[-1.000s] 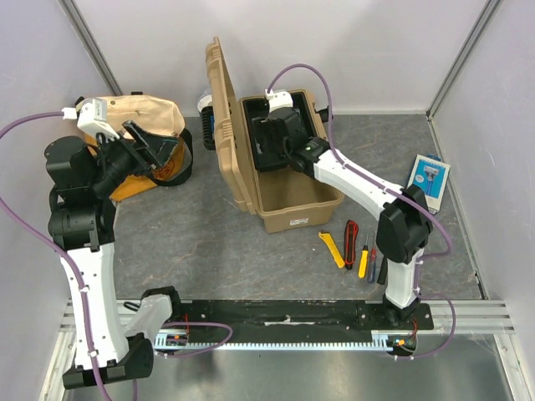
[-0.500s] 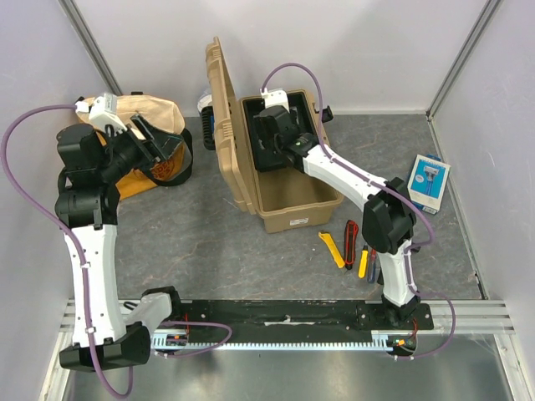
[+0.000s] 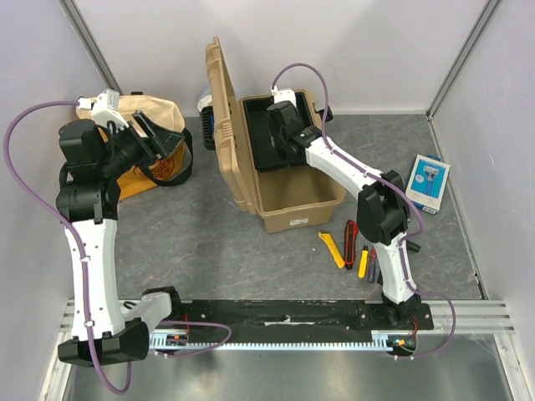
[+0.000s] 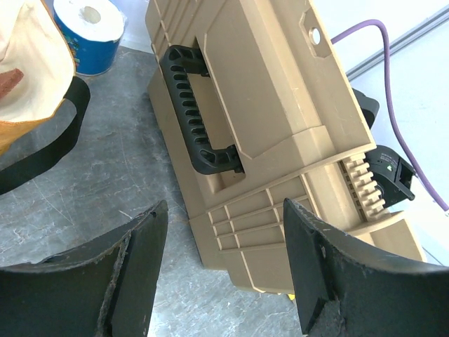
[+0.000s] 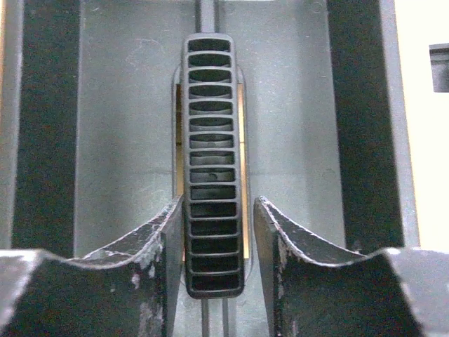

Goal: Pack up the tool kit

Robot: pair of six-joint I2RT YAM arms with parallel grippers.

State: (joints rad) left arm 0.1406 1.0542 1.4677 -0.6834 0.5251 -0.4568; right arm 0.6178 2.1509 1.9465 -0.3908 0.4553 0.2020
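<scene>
While one toolbox (image 3: 292, 213) stands open mid-worktop (image 3: 209, 242), lid upright on left, one black tray (image 3: 272, 142) sits inside, far end. Narrow: right fingers (image 5: 168, 232), flanking tray handle (image 5: 214, 161); gripping or not, cannot tell. Wide, empty: left fingers (image 4: 144, 253), by one bag (image 3: 155, 109). Near right base: one yellow cutter (image 3: 332, 248), one red cutter (image 3: 351, 232), screwdrivers (image 3: 364, 263), count unclear. One packet (image 3: 429, 180) far right; one roll (image 3: 205, 104) behind lid.

Toolbox (image 3: 297, 213) tan, ribbed; handle (image 4: 193, 112) black, slotted; inner tray (image 3: 266, 154) black. Yellow cutter (image 3: 333, 249); red cutter (image 3: 351, 231). Table (image 3: 209, 242) grey, mottled.
</scene>
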